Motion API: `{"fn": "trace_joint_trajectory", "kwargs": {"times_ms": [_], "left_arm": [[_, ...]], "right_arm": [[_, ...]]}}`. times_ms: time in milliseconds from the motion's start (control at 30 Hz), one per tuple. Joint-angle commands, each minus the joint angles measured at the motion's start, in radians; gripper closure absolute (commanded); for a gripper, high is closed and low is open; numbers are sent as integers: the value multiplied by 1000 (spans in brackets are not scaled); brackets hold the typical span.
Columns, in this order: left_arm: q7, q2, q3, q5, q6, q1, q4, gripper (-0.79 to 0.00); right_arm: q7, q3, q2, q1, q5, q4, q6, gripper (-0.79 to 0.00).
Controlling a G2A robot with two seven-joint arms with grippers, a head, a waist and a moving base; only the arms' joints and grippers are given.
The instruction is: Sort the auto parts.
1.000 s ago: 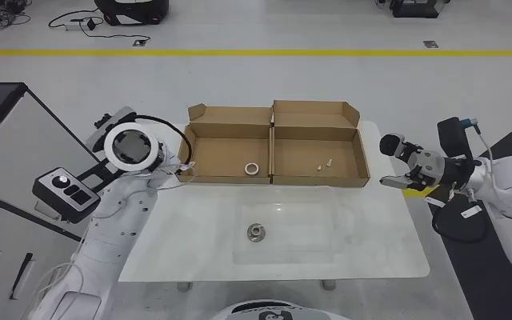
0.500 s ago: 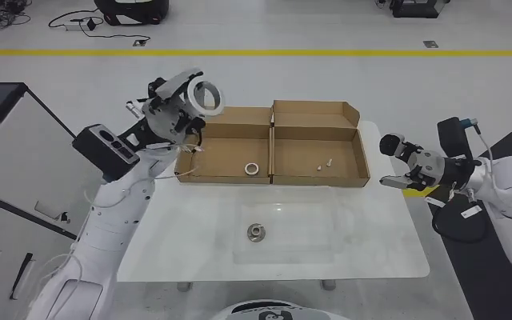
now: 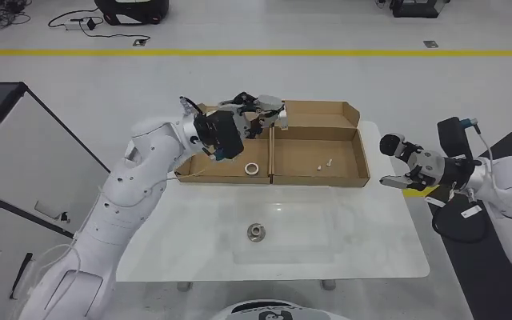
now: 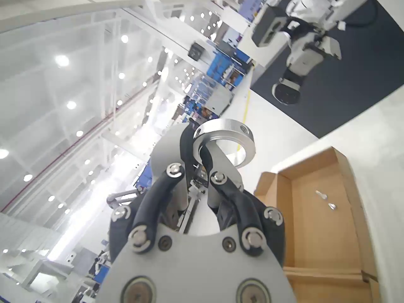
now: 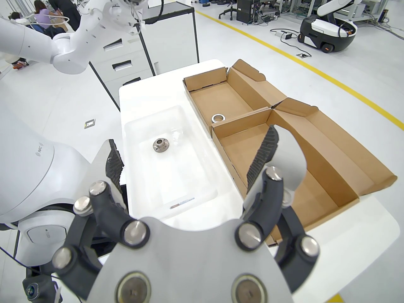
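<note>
At 12 o'clock above the seam between the 2 boxes (image 3: 272,152), your left gripper (image 4: 195,142) pinches the ring (image 4: 221,126) by 1 edge only; it could slip into the wrong box.

There are 2 cardboard boxes (image 3: 312,152) and 1 clear tray (image 3: 316,240). The parts are 2 metal rings (image 3: 251,169), 2 small bolts (image 3: 323,166) and 1 flanged hub (image 3: 256,232).

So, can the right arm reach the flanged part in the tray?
Probably yes: the right gripper is open and empty, the flanged part lies alone in the tray, and the left gripper is over the boxes.
</note>
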Motion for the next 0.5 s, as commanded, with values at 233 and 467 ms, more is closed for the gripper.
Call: {"fn": "trace_joint_trajectory", "kwargs": {"times_ms": [233,467], "left_arm": [[-222,-30,127,79,-161,-208,99,0],[-425,-79,239,69,-188,-346,240,0]], "right_arm": [[0,0,0,0,0,0,0,-785],[0,0,0,0,0,0,0,-785]]}}
